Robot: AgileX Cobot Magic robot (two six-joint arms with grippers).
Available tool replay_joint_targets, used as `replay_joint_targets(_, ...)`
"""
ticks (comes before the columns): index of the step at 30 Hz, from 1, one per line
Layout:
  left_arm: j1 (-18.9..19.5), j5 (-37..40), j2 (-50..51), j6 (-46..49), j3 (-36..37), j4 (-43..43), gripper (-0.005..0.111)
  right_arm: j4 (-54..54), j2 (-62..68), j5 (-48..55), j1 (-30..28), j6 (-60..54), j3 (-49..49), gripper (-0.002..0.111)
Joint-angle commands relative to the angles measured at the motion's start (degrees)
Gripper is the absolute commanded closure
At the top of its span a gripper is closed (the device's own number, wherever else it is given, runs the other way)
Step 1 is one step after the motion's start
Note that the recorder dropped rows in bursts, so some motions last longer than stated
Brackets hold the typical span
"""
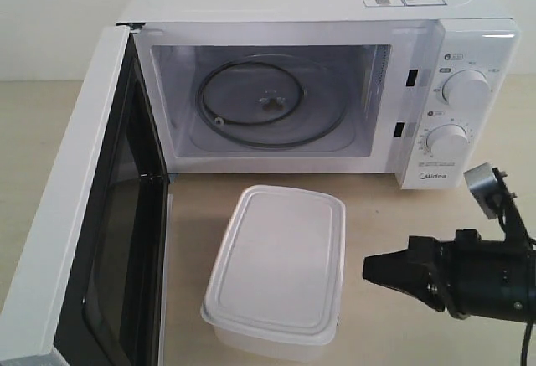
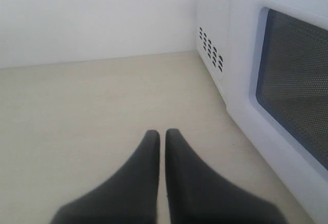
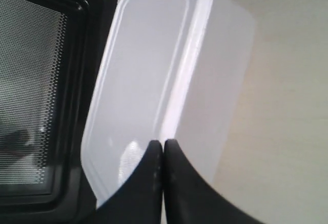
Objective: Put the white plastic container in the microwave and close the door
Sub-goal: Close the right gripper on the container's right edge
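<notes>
You had the microwave (image 1: 318, 14) at the 12 o'clock end of the tabletop (image 1: 394, 224), with the door (image 1: 75, 215) swung wide open toward 7 o'clock, its dark window and black inner frame facing the cavity. Inside, the glass turntable (image 1: 260, 102) lay bare, and the two round dials (image 1: 466, 88) sat one above the other at 3 o'clock of the opening. The white plastic container (image 1: 280, 265) stood on the tabletop, lid on, outside the oven at 6 o'clock of the cavity and just beside the open door's inner face. Your right tool (image 1: 373, 267) lay at 3 o'clock of the container, near it with a strip of tabletop showing between them, tips aimed at its side wall; its fingers (image 3: 148, 183) were pressed together and gripped nothing. Your left tool (image 2: 161, 134) showed only in its own wrist view, fingers likewise pressed together with just a hairline slit between them, empty, hanging over bare tabletop beside the door's outer face and the vent holes in the microwave's side
</notes>
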Motion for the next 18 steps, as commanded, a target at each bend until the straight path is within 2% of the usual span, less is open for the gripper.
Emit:
replay_joint_targets(1,0.1,-0.5,-0.2,0.0,0.2,-0.7,0.102,-2.0,6.6,-8.6,-0.3,4.6,-2.2,0.109)
replay_joint_targets(7,0.1,-0.5,-0.2,0.0,0.2,-0.7,0.102,-5.5,10.0,-11.3,-0.3,6.2,-2.6,0.105)
replay_joint_targets(14,0.1,-0.5,-0.2,0.0,0.2,-0.7,0.102,-5.4,10.0,-10.8,-0.3,9.2,-2.6,0.071)
replay_joint_targets(18,0.1,-0.5,-0.2,0.0,0.2,-0.7,0.102,-5.3,10.0,-9.5,-0.3,11.0,-2.7,0.069)
